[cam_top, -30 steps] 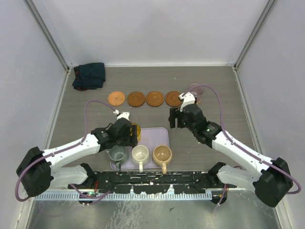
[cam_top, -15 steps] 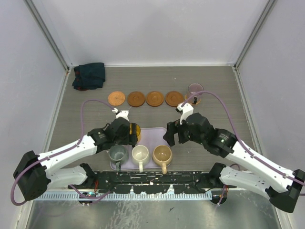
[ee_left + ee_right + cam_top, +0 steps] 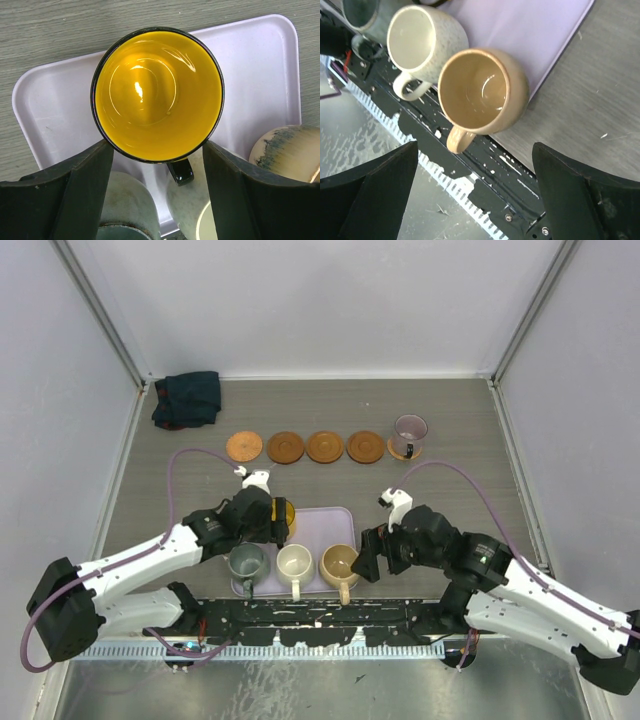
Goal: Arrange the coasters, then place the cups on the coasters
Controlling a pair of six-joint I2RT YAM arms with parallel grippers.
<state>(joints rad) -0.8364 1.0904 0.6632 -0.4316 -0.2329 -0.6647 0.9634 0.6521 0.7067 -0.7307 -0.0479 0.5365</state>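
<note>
**Yellow cup clamped over the tray, right jaws wide above the tan cup**

On my left wrist feed the left gripper (image 3: 158,147) has its jaws set wide, one finger (image 3: 75,200) pressed against each side of the yellow cup (image 3: 157,90). The cup's dark handle points back toward the wrist. The cup is upright over the far left part of the lavender tray (image 3: 260,65) — I cannot tell whether its base is touching.

The right gripper (image 3: 364,560) hangs with its jaws spread as far as they go and nothing between them. It is just above the tan cup (image 3: 482,92), which stands at the tray's near right corner. The white cup (image 3: 294,561) is beside it, and the grey-green cup (image 3: 247,562) is beyond that. All three have their handles toward the arm bases.

Across the far side of the table, four coasters (image 3: 286,448) lie bare in a row. The fifth coaster (image 3: 403,452), at the right end, carries the translucent mauve cup (image 3: 410,428). A dark cloth (image 3: 187,398) sits bunched in the far left corner.
</note>
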